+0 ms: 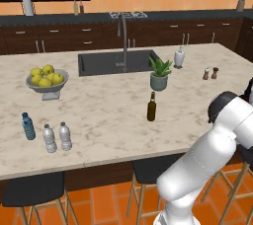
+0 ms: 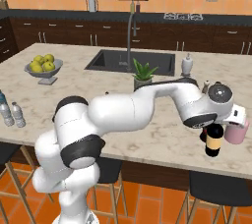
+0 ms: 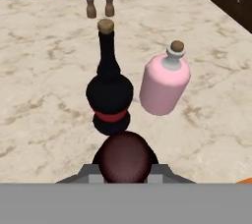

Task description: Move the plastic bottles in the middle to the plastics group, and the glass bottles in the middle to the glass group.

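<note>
- Seen from the left base view, three water bottles [image 1: 49,138] stand together on the desk [image 1: 108,115], well left of the plant [image 1: 159,73] and nearer the front edge. One is blue and two are clear, so the plastic step looks done.
- An olive bottle [image 1: 151,106] stands alone just in front of the plant, mid-desk. It has not yet been moved to the glass group.
- From the right base view, the end effector [image 2: 215,126] is far right of the plant, near the front edge. It is clamped narrow on the neck of the wine bottle [image 2: 214,144], which is upright just beside a pink bottle [image 2: 236,133].
- Whether the wine bottle's base rests on the desk or hangs just above it cannot be told.
- Looking along the hand view, the wine bottle's dark top sits between the finger tips. The red-banded bottle [image 3: 110,93] is directly beyond it and very close, with the pink bottle to its right.
- Judging by this, the wine bottle has all but arrived and needs only releasing. After that, the olive bottle is the one item left.
</note>
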### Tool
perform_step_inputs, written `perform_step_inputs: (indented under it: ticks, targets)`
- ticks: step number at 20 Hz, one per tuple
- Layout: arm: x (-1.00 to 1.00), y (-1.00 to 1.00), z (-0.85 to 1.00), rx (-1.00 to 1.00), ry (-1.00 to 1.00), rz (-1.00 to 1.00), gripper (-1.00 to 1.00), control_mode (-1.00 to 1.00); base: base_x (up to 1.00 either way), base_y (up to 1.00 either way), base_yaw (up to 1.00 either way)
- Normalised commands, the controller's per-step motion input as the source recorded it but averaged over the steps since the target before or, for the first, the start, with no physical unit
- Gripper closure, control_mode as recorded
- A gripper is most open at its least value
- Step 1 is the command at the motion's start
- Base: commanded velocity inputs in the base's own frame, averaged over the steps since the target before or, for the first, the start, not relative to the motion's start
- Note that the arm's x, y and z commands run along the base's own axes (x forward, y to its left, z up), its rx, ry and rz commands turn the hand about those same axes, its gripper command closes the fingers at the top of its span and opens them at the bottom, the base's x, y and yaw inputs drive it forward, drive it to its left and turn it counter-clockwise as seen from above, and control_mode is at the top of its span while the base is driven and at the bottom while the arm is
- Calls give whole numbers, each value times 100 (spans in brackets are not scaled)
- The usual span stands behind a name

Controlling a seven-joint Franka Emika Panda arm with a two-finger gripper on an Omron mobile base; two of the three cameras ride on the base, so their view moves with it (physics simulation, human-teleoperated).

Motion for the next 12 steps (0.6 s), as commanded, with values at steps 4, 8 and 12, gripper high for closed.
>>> perform_step_inputs:
  ticks: [4,8,12]
  targets:
    - [0,-30,0,0,-1,0,100,-100,0,0,0]
    - [0,-4,-9,0,0,1,100,-100,0,0,0]
    - [1,0,-3,0,0,0,100,-100,0,0,0]
